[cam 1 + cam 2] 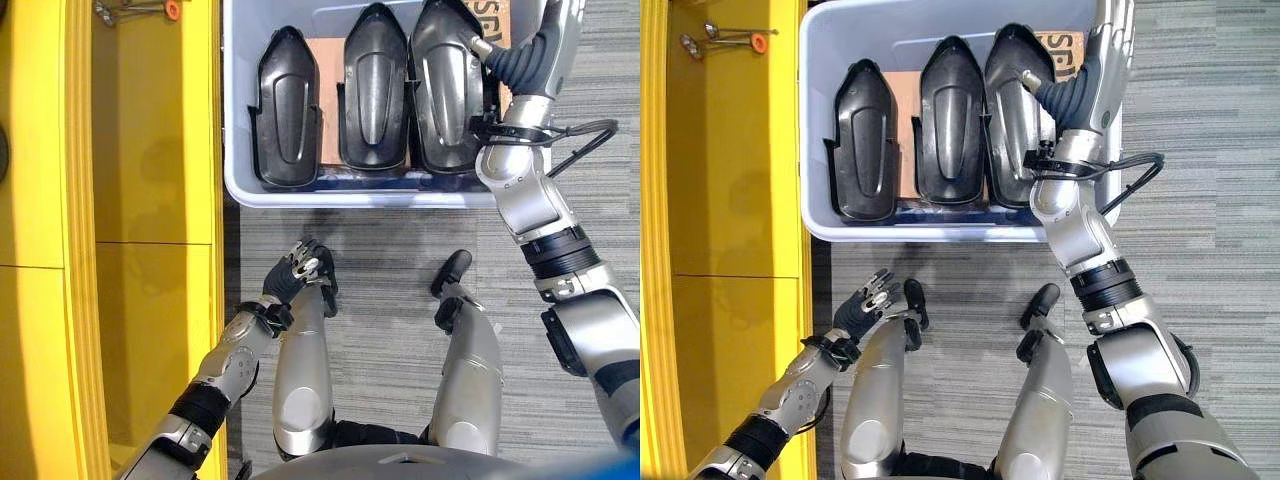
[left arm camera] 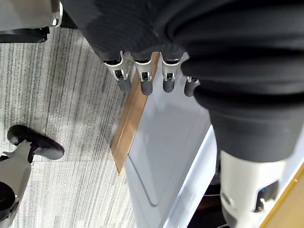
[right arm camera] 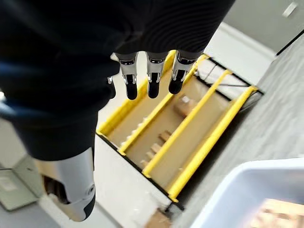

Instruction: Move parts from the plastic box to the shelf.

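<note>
Reaching over the pale plastic box [image 1: 840, 232], the right hand [image 1: 1110, 45] (fingers straight, holding nothing) should descend toward seven o'clock onto the nearest glossy black moulded part [image 1: 1012, 110]; left hand [image 1: 865, 305] relaxed

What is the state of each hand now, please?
Left hand: open, holds nothing, low beside the shelf.
Right hand: open, holds nothing, raised over the box.

black parts [image 1: 944, 121]: 3, side by side in plastic box [image 1: 830, 232] | plastic box: 1 | yellow shelf [image 1: 735, 250]: 1, just beside plastic box | robot hands: 2
</note>
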Tool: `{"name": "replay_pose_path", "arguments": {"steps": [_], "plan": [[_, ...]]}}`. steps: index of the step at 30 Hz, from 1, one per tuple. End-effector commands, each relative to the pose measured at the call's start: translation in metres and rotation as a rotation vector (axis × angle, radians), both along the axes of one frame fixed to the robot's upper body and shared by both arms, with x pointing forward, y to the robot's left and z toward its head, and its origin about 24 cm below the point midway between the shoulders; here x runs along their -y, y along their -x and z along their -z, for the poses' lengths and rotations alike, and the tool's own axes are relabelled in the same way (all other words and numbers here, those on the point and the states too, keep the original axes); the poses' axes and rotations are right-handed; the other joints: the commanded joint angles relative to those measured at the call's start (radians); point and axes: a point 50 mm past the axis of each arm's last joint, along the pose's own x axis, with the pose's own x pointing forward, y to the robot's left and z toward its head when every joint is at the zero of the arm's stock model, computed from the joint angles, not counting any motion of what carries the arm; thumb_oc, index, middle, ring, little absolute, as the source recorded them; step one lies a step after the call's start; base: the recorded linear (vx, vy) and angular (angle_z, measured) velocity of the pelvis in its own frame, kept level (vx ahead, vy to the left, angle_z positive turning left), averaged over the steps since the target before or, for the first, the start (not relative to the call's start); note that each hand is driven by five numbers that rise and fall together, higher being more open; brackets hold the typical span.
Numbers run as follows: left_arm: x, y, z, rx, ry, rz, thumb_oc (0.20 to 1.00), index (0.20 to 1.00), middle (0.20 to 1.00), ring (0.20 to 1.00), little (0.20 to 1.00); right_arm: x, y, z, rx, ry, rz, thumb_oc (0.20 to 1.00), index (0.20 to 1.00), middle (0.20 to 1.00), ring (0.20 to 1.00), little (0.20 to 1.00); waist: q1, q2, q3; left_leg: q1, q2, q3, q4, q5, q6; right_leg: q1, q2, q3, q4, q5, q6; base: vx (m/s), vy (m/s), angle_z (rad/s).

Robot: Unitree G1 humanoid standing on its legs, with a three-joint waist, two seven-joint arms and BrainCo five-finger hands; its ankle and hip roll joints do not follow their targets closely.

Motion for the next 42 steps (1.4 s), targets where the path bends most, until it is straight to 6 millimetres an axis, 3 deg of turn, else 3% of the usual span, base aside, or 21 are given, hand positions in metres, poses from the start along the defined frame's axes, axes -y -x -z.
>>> {"name": "replay_pose_path", "arguments": {"steps": [1, 5, 16, 18, 29, 32, 35, 38, 42], "plan": [[0.013, 0.006, -0.003, 0.038, 0.055, 0.027, 1.000, 1.000, 1.000, 1.000, 1.000, 0.006, 0.003, -0.005, 0.018, 0.019, 0.023, 1.000, 1.000, 1.000, 1.000, 1.000, 0.001, 0.048, -0.030, -0.032, -0.048, -0.008, -0.055, -0.004, 0.015, -0.006, 0.009, -0.014, 0.138, -0.148, 0.078, -0.01, -0.008, -0.03], [0.008, 0.000, -0.005, 0.036, 0.045, 0.009, 1.000, 1.000, 1.000, 1.000, 1.000, 0.029, -0.013, 0.014, -0.100, -0.087, 0.109, 1.000, 1.000, 1.000, 1.000, 1.000, 0.012, 0.043, -0.030, -0.071, -0.048, -0.023, -0.050, 0.003, 0.013, -0.034, 0.010, -0.025, 0.147, -0.149, 0.071, -0.02, -0.037, 0.03], [0.003, -0.004, -0.016, 0.067, 0.090, -0.030, 1.000, 1.000, 1.000, 1.000, 1.000, 0.028, -0.022, 0.016, -0.183, 0.001, 0.145, 1.000, 1.000, 1.000, 1.000, 1.000, 0.031, 0.040, -0.030, -0.127, -0.054, -0.054, -0.029, 0.002, 0.013, -0.079, 0.007, -0.028, 0.180, -0.156, 0.066, 0.00, -0.036, 0.06], [0.004, -0.005, -0.017, 0.068, 0.028, 0.001, 1.000, 1.000, 1.000, 1.000, 1.000, 0.029, -0.024, 0.019, -0.198, -0.027, 0.151, 1.000, 1.000, 1.000, 1.000, 1.000, 0.034, 0.038, -0.030, -0.134, -0.052, -0.056, -0.028, 0.004, 0.011, -0.081, 0.007, -0.032, 0.180, -0.156, 0.064, 0.00, -0.037, 0.03], [0.007, -0.007, -0.012, 0.044, 0.048, 0.003, 1.000, 1.000, 1.000, 1.000, 1.000, 0.042, -0.029, 0.046, -0.268, -0.224, 0.162, 1.000, 1.000, 1.000, 1.000, 1.000, 0.035, 0.040, -0.030, -0.170, -0.051, -0.070, -0.027, 0.013, 0.008, -0.117, 0.007, -0.031, 0.191, -0.155, 0.062, -0.01, -0.007, 0.01], [0.009, -0.008, -0.011, 0.043, 0.038, 0.012, 1.000, 1.000, 1.000, 1.000, 1.000, 0.043, -0.026, 0.048, -0.190, -0.383, 0.113, 1.000, 1.000, 1.000, 1.000, 1.000, 0.031, 0.040, -0.030, -0.174, -0.048, -0.068, -0.027, 0.015, 0.007, -0.123, 0.007, -0.029, 0.193, -0.153, 0.061, 0.00, 0.000, 0.00], [0.011, -0.008, -0.012, 0.035, 0.066, 0.001, 1.000, 1.000, 1.000, 1.000, 1.000, 0.045, -0.024, 0.052, -0.176, -0.427, 0.066, 1.000, 1.000, 1.000, 1.000, 1.000, 0.023, 0.041, -0.030, -0.176, -0.046, -0.069, -0.031, 0.016, 0.004, -0.130, 0.007, -0.026, 0.192, -0.152, 0.064, 0.00, 0.000, 0.00], [0.013, -0.008, -0.013, 0.042, 0.171, -0.015, 1.000, 1.000, 1.000, 1.000, 1.000, 0.046, -0.026, 0.059, -0.235, -0.468, 0.045, 1.000, 1.000, 1.000, 1.000, 1.000, 0.020, 0.042, -0.030, -0.173, -0.046, -0.065, -0.036, 0.018, 0.003, -0.129, 0.009, -0.023, 0.188, -0.154, 0.062, 0.00, 0.000, 0.00], [0.013, -0.019, -0.033, 0.107, 0.240, -0.096, 1.000, 1.000, 1.000, 1.000, 1.000, 0.035, -0.029, 0.075, -0.332, -0.505, -0.057, 1.000, 1.000, 1.000, 1.000, 1.000, 0.014, 0.038, -0.030, -0.188, -0.048, -0.063, -0.034, 0.018, 0.000, -0.147, 0.008, -0.019, 0.184, -0.149, 0.063, -0.02, -0.028, 0.00]]}}
